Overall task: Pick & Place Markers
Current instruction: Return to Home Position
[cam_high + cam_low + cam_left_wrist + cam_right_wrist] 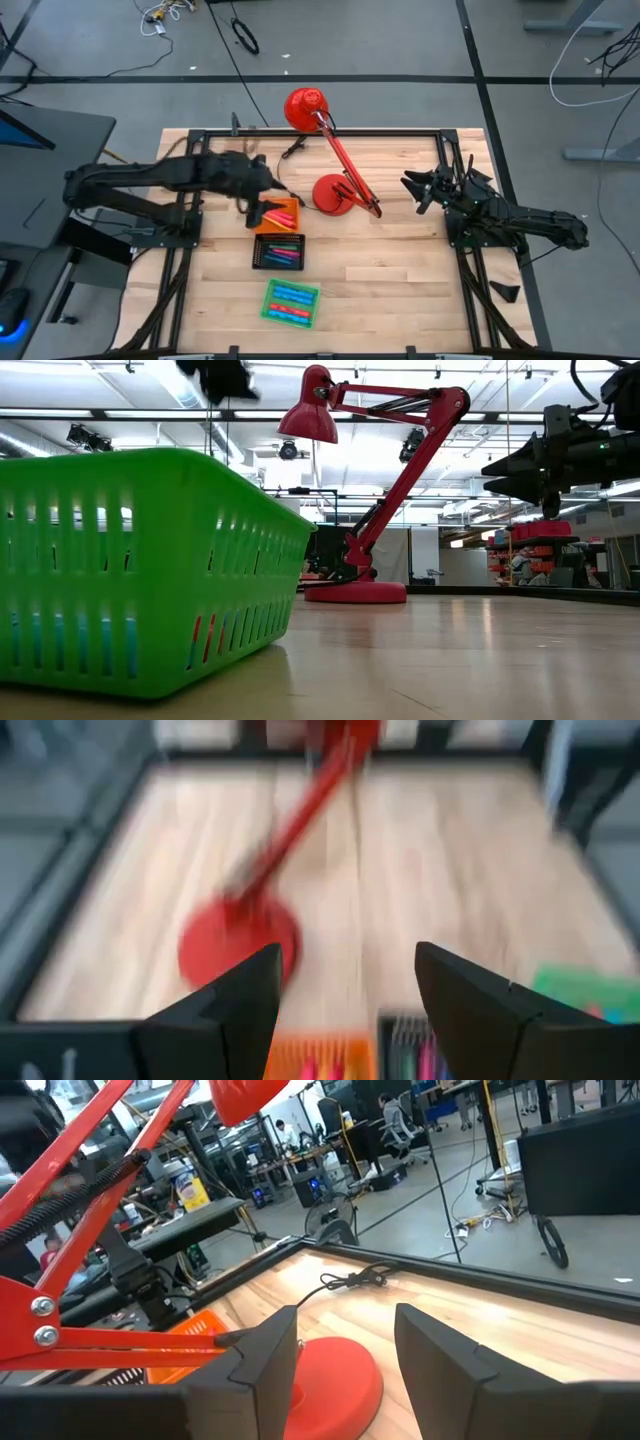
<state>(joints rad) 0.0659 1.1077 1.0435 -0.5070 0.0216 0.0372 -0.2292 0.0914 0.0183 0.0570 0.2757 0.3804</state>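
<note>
**A:** How will the markers [291, 303] handle?

**B:** Light, stiff and slick, I'd judge. Pinch one mid-barrel. They lie in the green tray [150, 560], then the black tray [255, 255], then the orange tray [295, 212].

**A:** And the claws?

**B:** The left claw [345, 995] hangs above the orange tray, spread wide, holding nothing. The right claw [345, 1360] is over the surface [400, 270] past the red lamp [335, 195], likewise spread and empty.

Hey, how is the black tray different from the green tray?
The black tray sits square to the table; the green tray lies slightly turned. The black tray holds green, pink and blue markers; the green tray shows blue markers and red markers. The black tray lies between the orange tray and the green tray. Both are slotted rectangular trays.
</note>
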